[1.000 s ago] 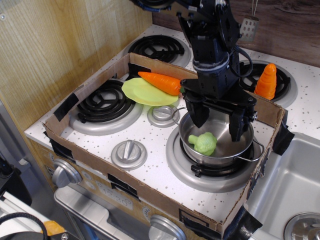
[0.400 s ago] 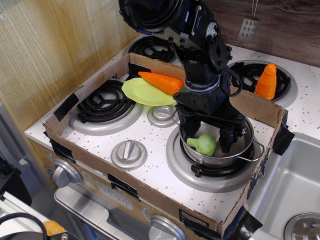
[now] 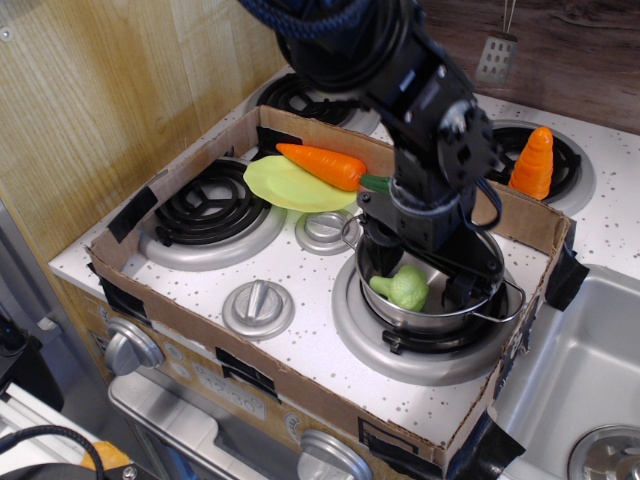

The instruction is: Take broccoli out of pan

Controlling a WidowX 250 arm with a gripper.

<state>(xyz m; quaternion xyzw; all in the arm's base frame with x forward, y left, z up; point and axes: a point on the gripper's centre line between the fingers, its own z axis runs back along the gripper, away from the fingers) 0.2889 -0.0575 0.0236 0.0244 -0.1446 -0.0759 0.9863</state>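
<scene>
Inside the round, shiny stainless-steel pan [image 3: 436, 305] on the front right burner lies the small, lumpy light-green plastic broccoli [image 3: 403, 287], stem pointing left. The black gripper [image 3: 418, 283] reaches down into the pan with its fingers spread, one on each side of the floret and not closed on it. Behind, a smooth orange carrot [image 3: 322, 165] rests across a flat yellow-green plate [image 3: 285, 186].
</scene>
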